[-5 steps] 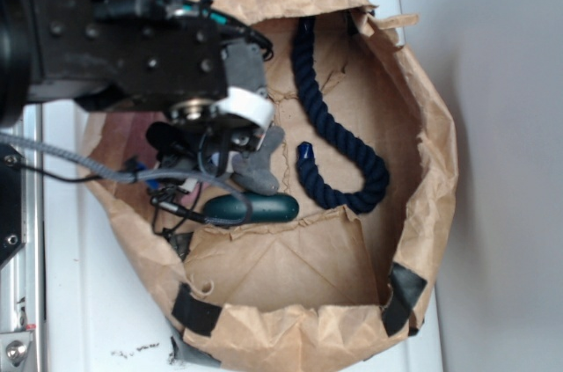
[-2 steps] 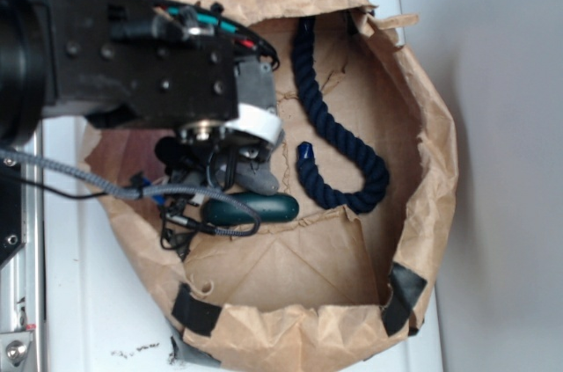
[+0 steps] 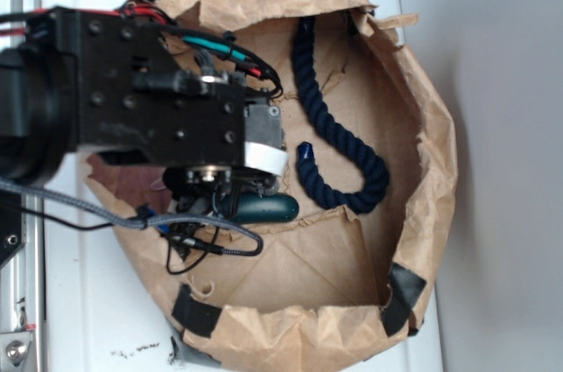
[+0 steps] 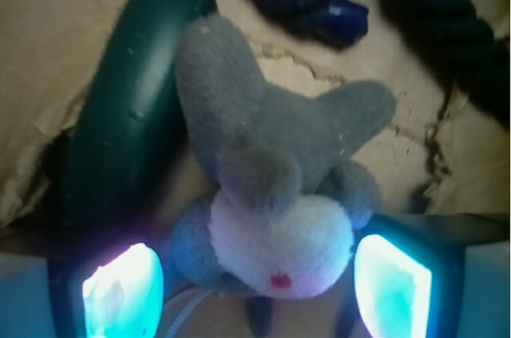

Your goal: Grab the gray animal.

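Note:
In the wrist view the gray animal lies on the brown paper, a fuzzy plush with long ears, a white face and a pink nose. Its head sits between my two glowing fingers, the left one and the right one. A small gap shows on each side of the toy, so the gripper is open around it. In the exterior view the gripper is low inside the paper bag, and the arm hides the gray animal.
A dark green capsule lies right against the toy's left side. A navy rope curves through the bag beyond it. The crumpled walls of the brown paper bag rise all around, on a white surface.
The arm has moved toward the bag's front and lower, so it now covers the gray animal, which still showed beside the gripper a second ago.

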### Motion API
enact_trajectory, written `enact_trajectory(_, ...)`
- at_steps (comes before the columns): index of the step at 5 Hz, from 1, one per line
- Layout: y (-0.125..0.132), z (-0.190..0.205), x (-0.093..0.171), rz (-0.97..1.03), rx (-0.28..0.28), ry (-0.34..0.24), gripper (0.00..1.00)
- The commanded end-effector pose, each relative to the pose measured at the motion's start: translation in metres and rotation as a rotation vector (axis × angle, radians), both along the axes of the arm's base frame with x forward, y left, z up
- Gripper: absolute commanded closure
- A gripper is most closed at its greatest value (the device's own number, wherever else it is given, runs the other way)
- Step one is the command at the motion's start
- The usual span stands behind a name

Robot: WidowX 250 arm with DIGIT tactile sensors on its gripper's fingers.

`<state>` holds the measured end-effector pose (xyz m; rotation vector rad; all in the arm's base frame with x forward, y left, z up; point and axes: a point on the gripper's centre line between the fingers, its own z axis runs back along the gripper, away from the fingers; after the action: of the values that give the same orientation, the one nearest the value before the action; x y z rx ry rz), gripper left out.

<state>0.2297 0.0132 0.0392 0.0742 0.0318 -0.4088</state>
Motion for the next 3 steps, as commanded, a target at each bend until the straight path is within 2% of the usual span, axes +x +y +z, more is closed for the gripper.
enact_trajectory(1,-0.012,0.017,0.025,0.032,-0.021,-0.031,0.00)
enact_trajectory(3,-0.020,-0.002,0.034,0.054,0.001,-0.101,0.00)
